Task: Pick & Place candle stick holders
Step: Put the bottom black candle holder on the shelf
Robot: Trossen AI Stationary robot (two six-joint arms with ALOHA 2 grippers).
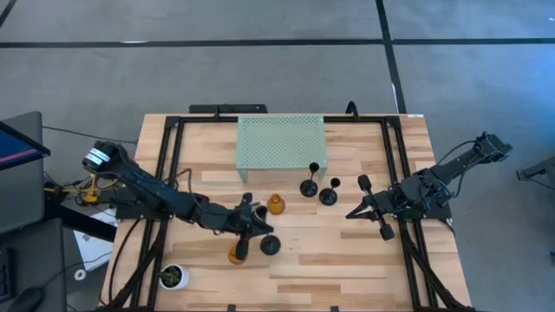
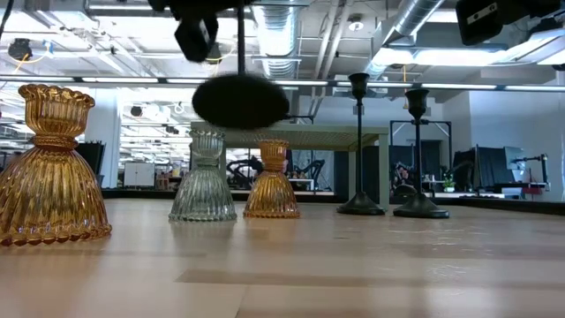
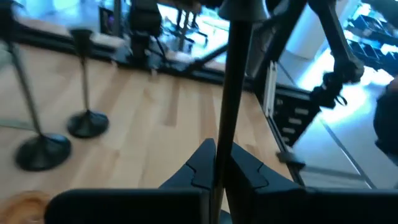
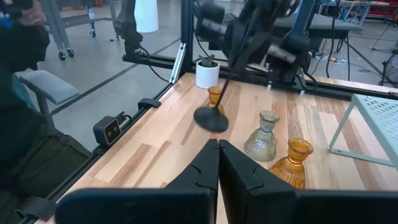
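My left gripper (image 3: pixel 225 169) pinches the black candlestick (image 3: pixel 233 93) by its stem above the amber holder (image 1: pixel 236 254); I should keep it upright.

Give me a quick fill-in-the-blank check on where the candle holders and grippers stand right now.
1. The left gripper is shut on the thin stem of a ____ candlestick holder, lifted off the table.
2. Two black candlestick holders stand upright in front of the pale green perforated ____.
3. The right gripper is ____ and holds nothing.
4. The white pot with a plant sits nearest the ____ arm.

Missing words: black; stand; shut; left
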